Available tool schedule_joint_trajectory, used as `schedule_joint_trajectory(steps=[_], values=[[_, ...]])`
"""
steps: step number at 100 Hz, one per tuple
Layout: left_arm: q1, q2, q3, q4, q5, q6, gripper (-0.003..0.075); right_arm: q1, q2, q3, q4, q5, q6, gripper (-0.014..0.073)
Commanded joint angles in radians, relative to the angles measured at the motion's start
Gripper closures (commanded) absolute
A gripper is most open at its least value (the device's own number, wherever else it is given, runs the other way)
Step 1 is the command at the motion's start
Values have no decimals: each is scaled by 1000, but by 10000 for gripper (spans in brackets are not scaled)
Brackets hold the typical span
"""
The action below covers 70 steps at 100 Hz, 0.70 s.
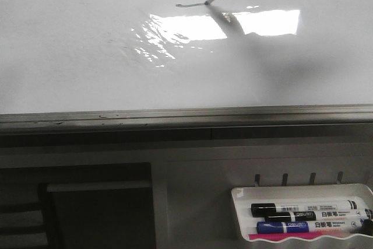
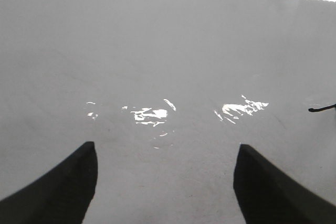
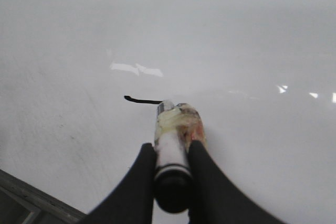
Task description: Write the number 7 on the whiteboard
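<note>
One short black stroke [image 1: 191, 5] — the top bar of the number 7 only — drawn on the whiteboard [image 1: 76, 56], toward its far side, just above the bright glare. Marker [image 3: 172, 145] clenched between the right gripper [image 3: 173, 156] fingers, tip touching the stroke's right end. Left gripper [image 2: 165, 182] spread wide, grasping nothing, poised over bare board. Near the front edge — white tray [image 1: 242, 214] of spare markers [image 1: 303, 207].
</note>
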Motion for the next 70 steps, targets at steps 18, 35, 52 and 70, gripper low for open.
schedule_joint_trajectory(steps=[18,35,52,70], values=[[2,-8,-27,-20,-25,-1,230,-41,-12,-17,1,19,-12,646],[2,-8,-27,-26,-25,-1,230,-37,13,-15,1,127,-12,646],[2,-8,-27,-34,-25,-1,229,-35,26,26,5,182,-12,646],[2,-8,-27,-34,-7,-1,230,-35,-61,28,2,264,-12,646]])
